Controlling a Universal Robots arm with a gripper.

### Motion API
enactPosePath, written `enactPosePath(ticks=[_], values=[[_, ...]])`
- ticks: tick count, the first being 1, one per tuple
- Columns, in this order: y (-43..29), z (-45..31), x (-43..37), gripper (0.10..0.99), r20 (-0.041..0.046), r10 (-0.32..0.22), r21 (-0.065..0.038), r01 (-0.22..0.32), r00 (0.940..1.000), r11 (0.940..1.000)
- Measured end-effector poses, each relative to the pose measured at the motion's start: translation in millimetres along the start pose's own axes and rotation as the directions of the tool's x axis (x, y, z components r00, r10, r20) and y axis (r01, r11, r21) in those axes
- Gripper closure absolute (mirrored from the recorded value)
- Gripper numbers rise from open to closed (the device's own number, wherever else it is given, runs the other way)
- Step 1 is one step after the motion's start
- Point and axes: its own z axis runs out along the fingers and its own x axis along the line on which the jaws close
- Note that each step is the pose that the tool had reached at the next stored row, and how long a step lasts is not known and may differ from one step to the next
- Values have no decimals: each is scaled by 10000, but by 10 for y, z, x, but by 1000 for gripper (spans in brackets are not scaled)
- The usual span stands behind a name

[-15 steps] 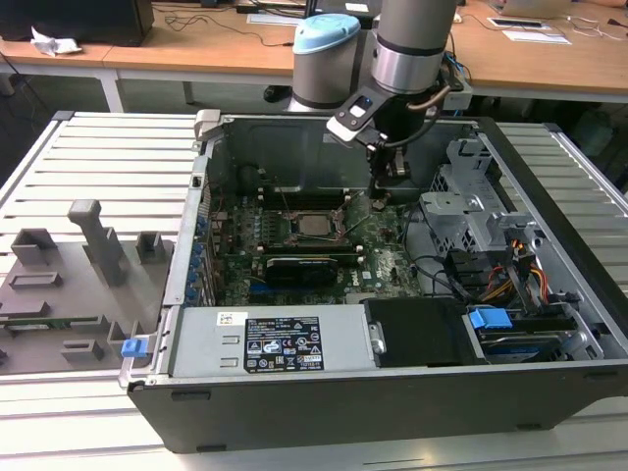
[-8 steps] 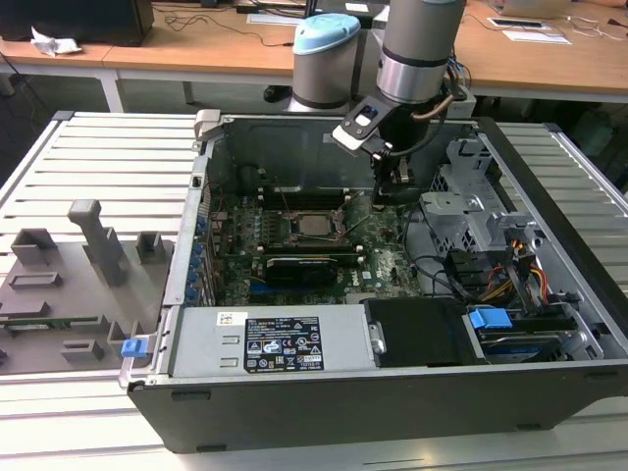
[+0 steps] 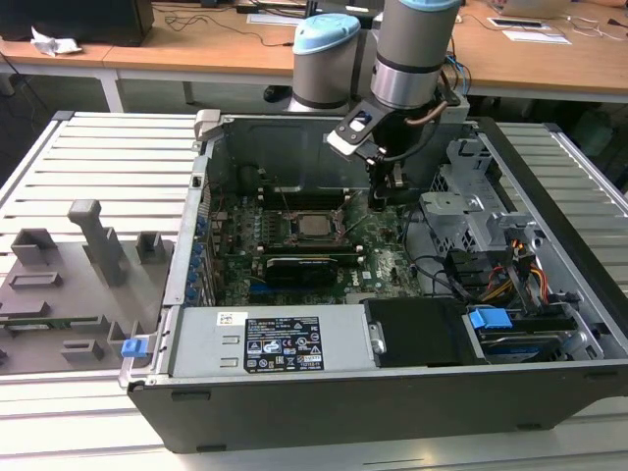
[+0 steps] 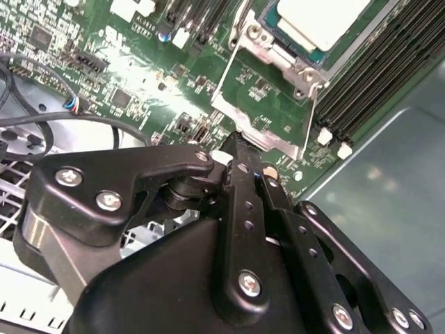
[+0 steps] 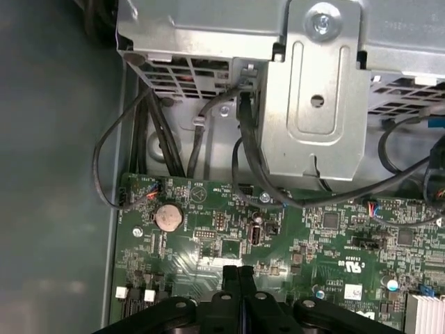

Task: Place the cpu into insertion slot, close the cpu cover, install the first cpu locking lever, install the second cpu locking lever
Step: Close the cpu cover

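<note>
Gripper (image 3: 381, 199) fingers (image 5: 231, 280) are pressed together with nothing between them in both wrist views. The tips sit low over the green board (image 5: 208, 243), just beside the insertion slot (image 3: 291, 218) on the exterior view's right. The cpu (image 3: 316, 225) lies seated in the slot. The cpu cover (image 4: 259, 40) is still open.
</note>
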Motion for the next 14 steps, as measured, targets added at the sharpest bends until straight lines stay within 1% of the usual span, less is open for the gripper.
enactPosePath(ticks=[9,14], values=[[-173,-3,14,980,0,0,0,0,10000,10000],[-283,-4,22,980,0,1,0,-1,10000,10000]])
